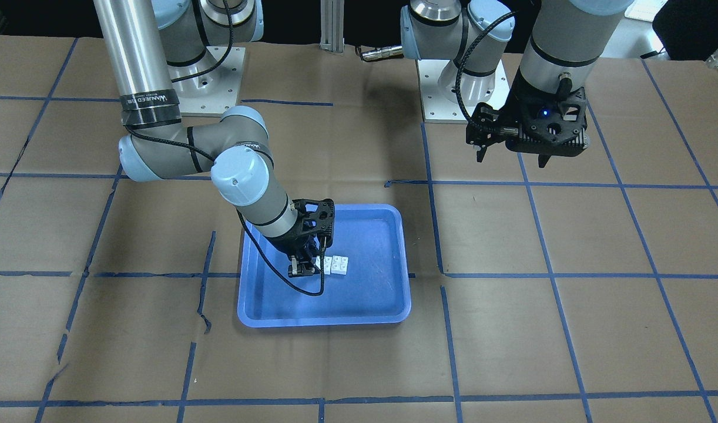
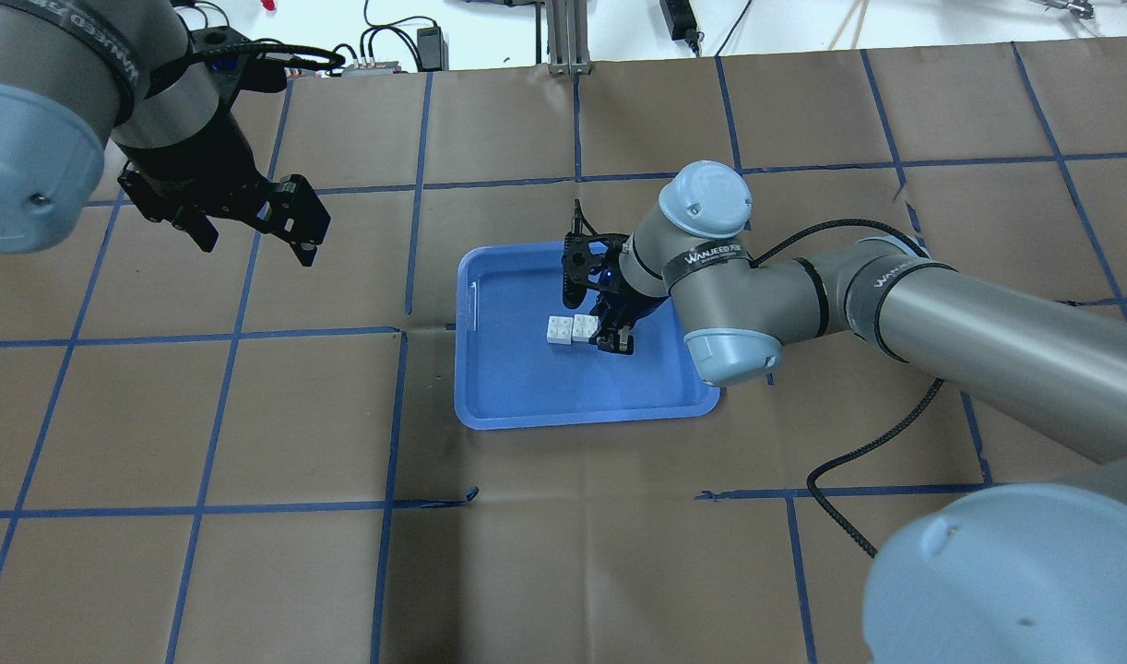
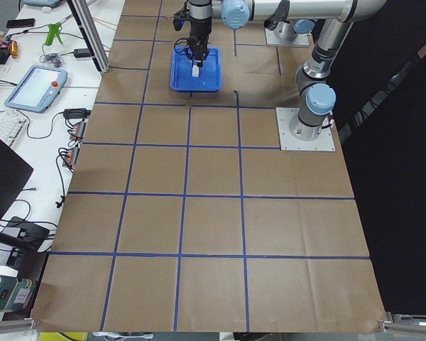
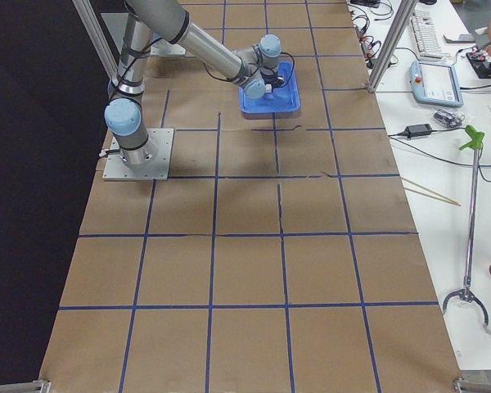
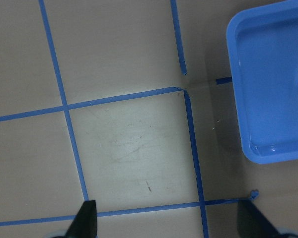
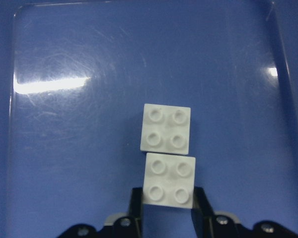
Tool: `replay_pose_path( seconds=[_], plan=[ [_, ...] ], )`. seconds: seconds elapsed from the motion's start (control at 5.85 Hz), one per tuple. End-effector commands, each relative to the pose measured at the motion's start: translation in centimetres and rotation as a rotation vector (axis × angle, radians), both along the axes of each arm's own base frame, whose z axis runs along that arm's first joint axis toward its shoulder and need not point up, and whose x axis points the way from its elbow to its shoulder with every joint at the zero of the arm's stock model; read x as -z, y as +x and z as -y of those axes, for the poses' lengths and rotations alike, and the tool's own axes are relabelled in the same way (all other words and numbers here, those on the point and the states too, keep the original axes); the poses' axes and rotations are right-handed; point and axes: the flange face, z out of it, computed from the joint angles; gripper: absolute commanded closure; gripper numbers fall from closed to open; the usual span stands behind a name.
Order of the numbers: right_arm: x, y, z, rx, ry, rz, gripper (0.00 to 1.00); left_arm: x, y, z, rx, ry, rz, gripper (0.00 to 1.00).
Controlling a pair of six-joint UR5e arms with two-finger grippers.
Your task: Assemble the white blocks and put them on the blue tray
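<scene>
My right pincer (image 6: 168, 194) pinches the near white block (image 6: 169, 179) at lower centre. The far white block (image 6: 166, 129) abuts it straight above on the blue tray (image 6: 64, 158). My left pincer (image 5: 168, 210), spread, is farther.

Tray (image 2: 490, 406) on desk (image 2: 250, 415), about mid-desk. Blocks (image 2: 570, 328) in tray near its middle, side by side, touching. Right gripper (image 6: 168, 201) over tray, jaws either side of the block nearer the desk's right edge. Left gripper (image 2: 255, 247) above desk's left half, well apart from tray.
</scene>
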Motion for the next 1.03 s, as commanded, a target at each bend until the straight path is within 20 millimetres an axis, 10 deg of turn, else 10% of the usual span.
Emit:
replay_pose_path(
  seconds=[0.0, 0.85],
  plan=[
    [-0.01, 0.02, 0.0, 0.001, 0.0, 0.001, 0.56, 0.0, -0.06, -0.2, 0.001, 0.003, 0.0, 0.01],
    [-0.54, 0.25, 0.13, 0.01, 0.001, 0.023, 0.01, -0.31, 0.17, 0.38, -0.004, -0.003, -0.001, 0.01]
  ],
)
